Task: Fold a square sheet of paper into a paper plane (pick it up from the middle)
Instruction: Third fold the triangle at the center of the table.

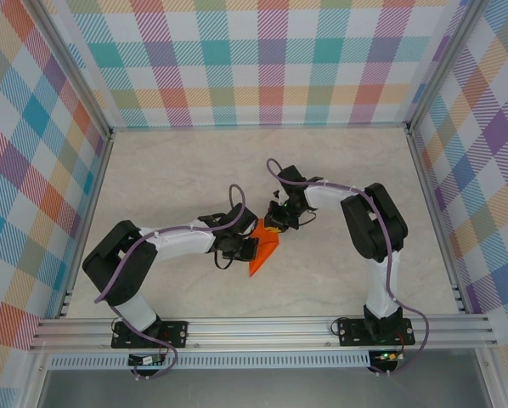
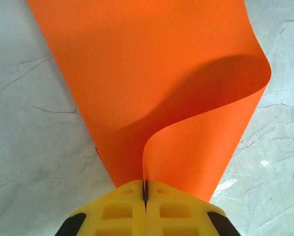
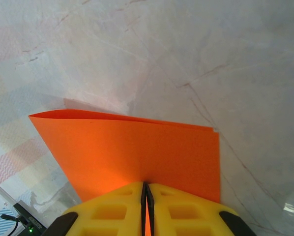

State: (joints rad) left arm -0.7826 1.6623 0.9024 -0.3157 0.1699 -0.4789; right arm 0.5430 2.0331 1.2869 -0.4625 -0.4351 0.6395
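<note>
As left end effector clamps it, 1 paper plane bends.

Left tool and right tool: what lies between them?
The orange paper plane, pinched by the left tool; the top external view shows it.

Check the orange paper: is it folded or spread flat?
Folded. The paper plane shows two layers at its edge in the right wrist view; left claw pinches it.
</note>
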